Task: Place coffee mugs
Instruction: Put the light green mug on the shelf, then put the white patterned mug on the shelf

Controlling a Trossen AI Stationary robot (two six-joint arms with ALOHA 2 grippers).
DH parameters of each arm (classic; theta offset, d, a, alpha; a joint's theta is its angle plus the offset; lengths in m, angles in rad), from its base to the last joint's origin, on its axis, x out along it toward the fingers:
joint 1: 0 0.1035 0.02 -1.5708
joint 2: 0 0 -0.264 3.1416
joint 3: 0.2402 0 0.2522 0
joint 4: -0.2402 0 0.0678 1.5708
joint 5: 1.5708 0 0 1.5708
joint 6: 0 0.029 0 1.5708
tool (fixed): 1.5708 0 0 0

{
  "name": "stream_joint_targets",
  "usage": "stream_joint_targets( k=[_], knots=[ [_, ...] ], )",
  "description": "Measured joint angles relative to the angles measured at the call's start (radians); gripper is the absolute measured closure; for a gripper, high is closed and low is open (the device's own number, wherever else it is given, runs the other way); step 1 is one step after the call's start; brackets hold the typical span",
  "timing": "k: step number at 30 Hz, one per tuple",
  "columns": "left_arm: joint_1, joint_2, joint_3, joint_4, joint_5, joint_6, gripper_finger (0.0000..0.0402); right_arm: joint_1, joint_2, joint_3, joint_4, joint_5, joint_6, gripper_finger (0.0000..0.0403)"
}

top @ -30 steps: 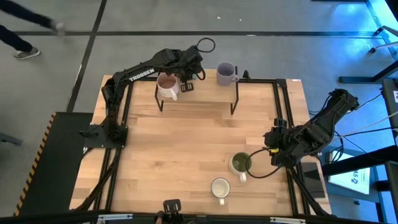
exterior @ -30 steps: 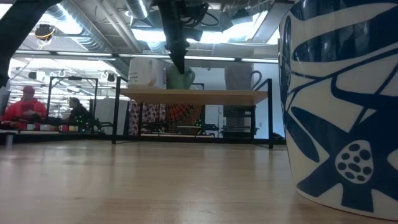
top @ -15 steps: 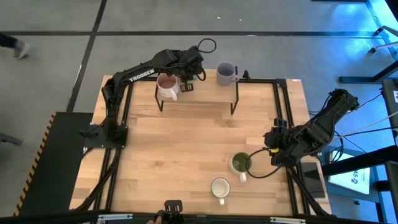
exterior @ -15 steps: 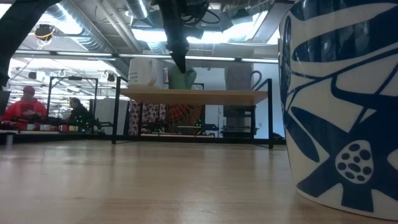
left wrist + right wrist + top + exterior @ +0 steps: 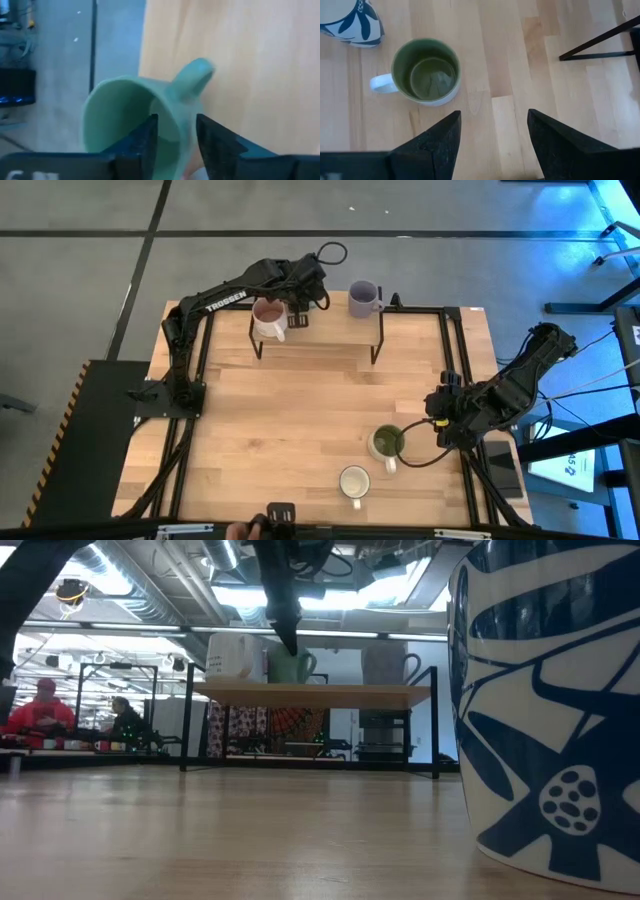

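My left gripper [image 5: 299,314] [image 5: 176,122] reaches over the raised shelf [image 5: 330,332] at the table's far edge and is open at a teal-green mug [image 5: 130,115] [image 5: 292,666]; the arm hides this mug in the high view. A white mug with a mauve inside [image 5: 268,318] and a lavender mug [image 5: 363,299] stand on the shelf. An olive-green mug [image 5: 386,443] [image 5: 426,72] and a white mug with a blue pattern [image 5: 353,481] [image 5: 545,710] stand on the table. My right gripper [image 5: 492,142], open, hovers by the olive-green mug. No pink mug shows. My left gripper straddles the teal-green mug at its rim wall [image 5: 175,107] close to the handle [image 5: 197,75], one finger inside the mug and one outside. The fingers [image 5: 287,630] come down from above. The mug's base is level with the shelf top; whether it rests there I cannot tell.
The shelf stands on thin black legs [image 5: 377,350] with free board between the white and lavender mugs. A black frame rail [image 5: 600,42] runs near my right gripper. The middle of the table [image 5: 300,410] is bare wood. People sit far behind the table [image 5: 40,715].
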Motion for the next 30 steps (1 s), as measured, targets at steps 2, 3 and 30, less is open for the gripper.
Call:
stream_joint_targets(
  k=[2, 3, 30],
  knots=[
    [-0.008, 0.000, 0.000, 0.000, -0.040, -0.001, 0.0260, 0.000, 0.000, 0.000, 0.000, 0.000, 0.000, 0.0185],
    [-0.013, 0.000, 0.000, 0.000, -0.061, -0.001, 0.0255, 0.000, 0.000, 0.000, 0.000, 0.000, 0.000, 0.0185],
    [-0.287, -0.246, 0.001, 0.193, -0.189, -0.063, 0.0248, 0.000, 0.000, 0.000, 0.003, -0.010, 0.000, 0.0185]
  ],
)
